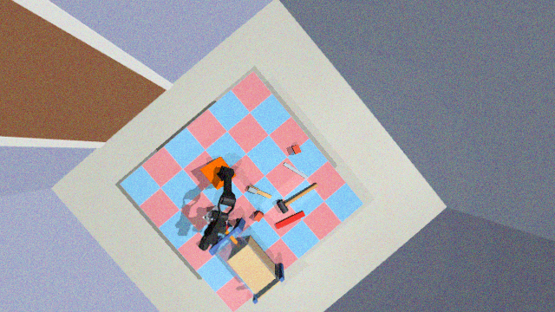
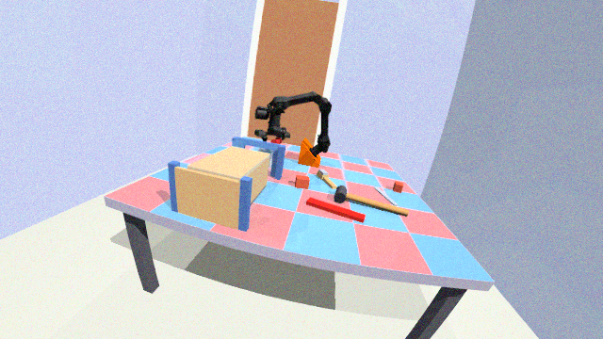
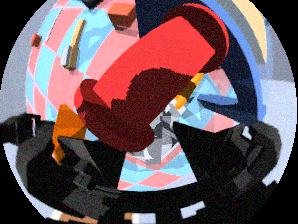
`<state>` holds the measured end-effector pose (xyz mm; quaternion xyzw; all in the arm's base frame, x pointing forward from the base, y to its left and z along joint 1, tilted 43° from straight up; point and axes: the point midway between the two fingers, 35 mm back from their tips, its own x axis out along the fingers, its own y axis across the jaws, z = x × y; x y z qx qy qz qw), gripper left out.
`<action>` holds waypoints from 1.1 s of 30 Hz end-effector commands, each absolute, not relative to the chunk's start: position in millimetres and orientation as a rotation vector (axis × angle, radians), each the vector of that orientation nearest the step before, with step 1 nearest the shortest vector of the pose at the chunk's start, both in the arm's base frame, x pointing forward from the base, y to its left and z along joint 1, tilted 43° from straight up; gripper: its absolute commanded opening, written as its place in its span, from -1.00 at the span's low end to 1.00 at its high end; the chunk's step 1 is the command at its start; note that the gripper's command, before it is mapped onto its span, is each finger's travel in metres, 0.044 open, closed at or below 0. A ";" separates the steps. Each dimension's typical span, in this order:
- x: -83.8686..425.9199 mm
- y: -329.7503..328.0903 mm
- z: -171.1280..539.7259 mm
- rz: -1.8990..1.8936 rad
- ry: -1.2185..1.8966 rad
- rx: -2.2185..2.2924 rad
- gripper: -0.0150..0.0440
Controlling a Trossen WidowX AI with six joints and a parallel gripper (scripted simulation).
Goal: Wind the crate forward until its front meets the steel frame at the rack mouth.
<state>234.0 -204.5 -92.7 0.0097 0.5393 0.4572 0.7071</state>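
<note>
The winch handle's red grip (image 2: 276, 140) (image 3: 165, 55) stands large beside my fingers in the wrist view. My gripper (image 2: 274, 139) (image 3: 152, 125) is open, pointing down over the winch; its black fingers stand apart and I see no firm contact with the grip. The grey winch (image 1: 209, 217) (image 3: 165, 132) is partly hidden by the grip, so how the key sits in the hole cannot be seen. An orange strap (image 1: 232, 238) (image 3: 181, 102) runs toward the tan crate (image 1: 251, 266) (image 2: 214, 195), which looks flat. A gap separates the crate from the blue frame (image 1: 215, 246) (image 2: 278, 165) (image 3: 254, 70).
A mallet (image 1: 283, 205) (image 2: 340, 194), a red bar (image 1: 290, 219) (image 2: 335, 209), a brush-like tool (image 1: 260, 191) (image 3: 72, 47) and a pale strip (image 1: 295, 170) lie on the bench. One red block (image 1: 257, 215) (image 2: 301, 182) is near the frame, another (image 1: 296, 149) (image 2: 398, 186) farther off.
</note>
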 end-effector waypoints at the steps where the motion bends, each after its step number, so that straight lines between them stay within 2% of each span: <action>1: 234.3 -205.0 -92.0 1.015 1.198 0.020 0.20; 5: 234.3 -205.0 -92.0 1.015 1.198 0.020 -0.16; 15: 234.3 -205.0 -92.0 1.015 1.198 0.020 -0.38; 16: 234.3 -205.0 -92.0 1.015 1.198 0.020 -0.47; 33: 227.5 -208.9 -93.9 0.993 1.094 0.075 -0.49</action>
